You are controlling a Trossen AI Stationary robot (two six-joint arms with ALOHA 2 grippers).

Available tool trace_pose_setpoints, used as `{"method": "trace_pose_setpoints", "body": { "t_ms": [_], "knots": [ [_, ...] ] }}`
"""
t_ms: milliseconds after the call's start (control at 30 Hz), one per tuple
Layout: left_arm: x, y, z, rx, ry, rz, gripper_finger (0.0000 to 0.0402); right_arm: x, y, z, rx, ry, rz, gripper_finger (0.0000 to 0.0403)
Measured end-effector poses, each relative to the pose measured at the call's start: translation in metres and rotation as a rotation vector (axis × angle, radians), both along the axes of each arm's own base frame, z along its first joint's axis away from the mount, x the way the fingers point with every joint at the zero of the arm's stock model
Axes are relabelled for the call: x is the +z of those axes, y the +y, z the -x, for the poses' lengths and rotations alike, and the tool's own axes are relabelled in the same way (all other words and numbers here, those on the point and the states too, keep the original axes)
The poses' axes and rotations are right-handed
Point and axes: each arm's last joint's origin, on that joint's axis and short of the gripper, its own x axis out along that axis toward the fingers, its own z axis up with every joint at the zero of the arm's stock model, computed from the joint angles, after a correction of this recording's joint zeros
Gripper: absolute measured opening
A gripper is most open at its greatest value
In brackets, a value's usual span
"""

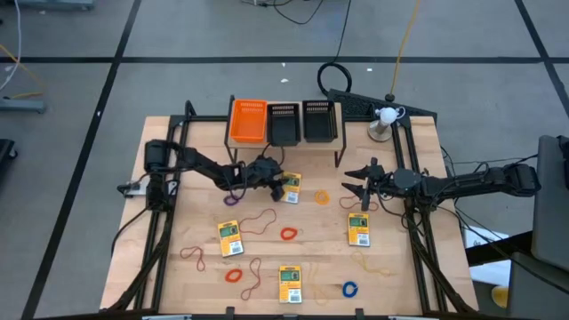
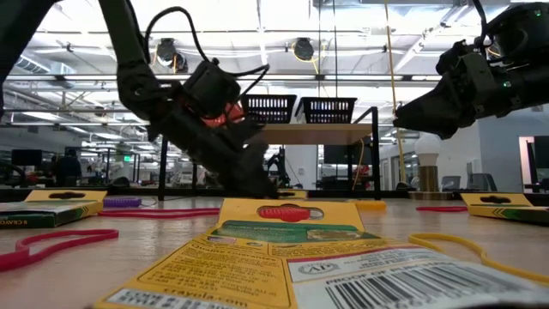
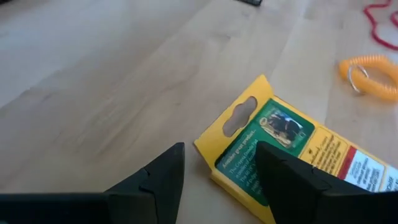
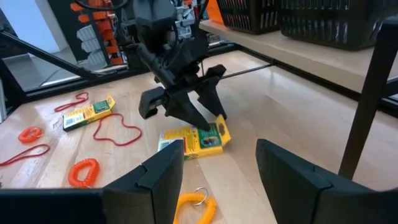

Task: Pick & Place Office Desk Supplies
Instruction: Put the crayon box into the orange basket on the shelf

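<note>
The left claw (image 1: 277, 184), fingers apart, descends over the end of a yellow-and-green card box (image 1: 291, 188) lying flat on the wooden surface (image 1: 400, 276) just in front of the mesh bins (image 1: 284, 123), apparently about to pick it up; next, the fingers must straddle the box edge and close. The right claw (image 1: 356, 188), also spread and empty, hovers nearby above the surface. Print covers the box, with "CRAYOLA" seemingly legible on another box (image 2: 43, 209) in the low view.
</note>
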Motion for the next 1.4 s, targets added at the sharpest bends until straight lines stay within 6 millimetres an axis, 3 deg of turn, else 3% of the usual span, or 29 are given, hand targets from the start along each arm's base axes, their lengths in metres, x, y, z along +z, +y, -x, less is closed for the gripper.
{"method": "trace_pose_setpoints", "body": {
  "t_ms": [333, 433, 600, 833, 1000, 1133, 1400],
  "knots": [
    [0.008, -0.001, -0.01, -0.097, -0.015, -0.001, 0.019, 0.0, 0.0, 0.0, 0.0, 0.001, 0.0, 0.0192],
    [0.007, -0.002, -0.01, -0.122, -0.013, 0.009, 0.015, 0.0, 0.0, 0.0, 0.0, 0.001, 0.0, 0.0192],
    [0.007, -0.006, -0.011, -0.161, -0.028, 0.012, 0.0019, 0.0, 0.0, 0.0, -0.001, -0.001, -0.005, 0.0192],
    [0.021, -0.02, -0.016, -0.226, -0.11, -0.006, 0.0001, 0.005, 0.0, -0.001, -0.002, -0.054, -0.009, 0.0192],
    [0.056, -0.035, -0.017, -0.287, -0.212, -0.064, 0.0, 0.013, 0.0, -0.001, -0.001, -0.141, -0.005, 0.0192],
    [0.1, -0.05, -0.01, -0.342, -0.324, -0.161, 0.0, 0.019, 0.0, -0.001, -0.001, -0.203, -0.001, 0.0192],
    [0.19, -0.058, 0.035, -0.317, -0.483, -0.378, 0.0, 0.026, -0.001, -0.001, -0.006, -0.259, 0.075, 0.0192]
  ]
}}
